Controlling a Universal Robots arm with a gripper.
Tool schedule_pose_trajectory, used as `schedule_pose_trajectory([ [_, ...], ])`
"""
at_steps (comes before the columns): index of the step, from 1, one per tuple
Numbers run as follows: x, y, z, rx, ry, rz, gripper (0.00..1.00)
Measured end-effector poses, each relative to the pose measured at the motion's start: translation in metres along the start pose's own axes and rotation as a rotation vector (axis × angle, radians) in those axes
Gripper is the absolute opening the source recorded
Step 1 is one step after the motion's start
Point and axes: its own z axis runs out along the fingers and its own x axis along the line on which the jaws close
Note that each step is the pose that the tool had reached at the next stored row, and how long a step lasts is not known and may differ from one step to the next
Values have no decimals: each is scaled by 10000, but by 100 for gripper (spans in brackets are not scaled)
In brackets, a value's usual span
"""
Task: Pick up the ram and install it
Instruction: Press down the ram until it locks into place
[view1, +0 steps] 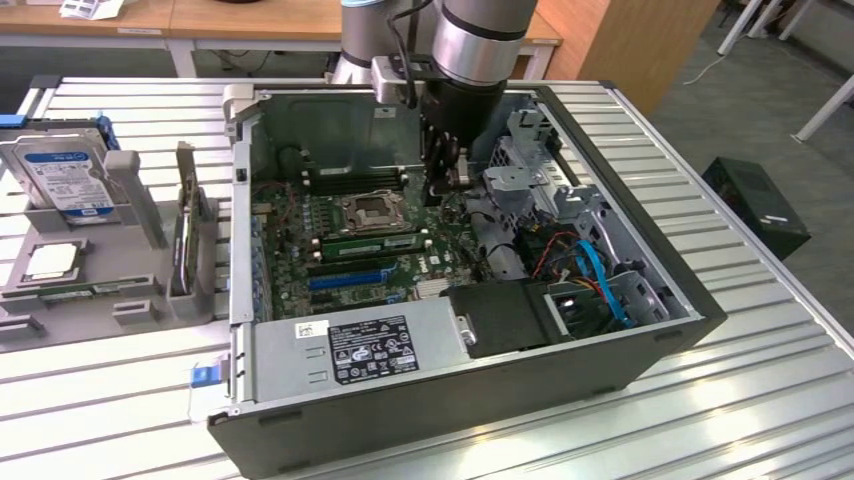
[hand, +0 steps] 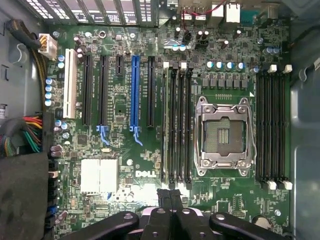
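Note:
The ram (view1: 371, 241), a long narrow green stick, stands on edge in a black memory slot just beside the CPU socket (view1: 370, 208) on the motherboard (view1: 296, 232). My gripper (view1: 451, 180) hangs inside the open computer case, to the exterior view's right of the socket and a little apart from the ram. In the wrist view the gripper (hand: 170, 194) is shut, its black fingers pressed together with nothing between them, just off the end of the memory slots (hand: 177, 125) next to the socket (hand: 222, 135).
A grey holder (view1: 134, 300) at the exterior view's left carries a hard disk (view1: 60, 170), a CPU chip (view1: 51, 260), an upright card (view1: 190, 240) and a thin green strip (view1: 74, 292). Power supply (view1: 360, 350), drive cage (view1: 527, 170) and cables (view1: 587, 265) crowd the case.

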Motion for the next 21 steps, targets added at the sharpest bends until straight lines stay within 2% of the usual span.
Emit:
schedule_pose_trajectory([
  [10,2,-4,80,-1,0,0,11],
  [21,-26,-4,88,0,0,1,11],
])
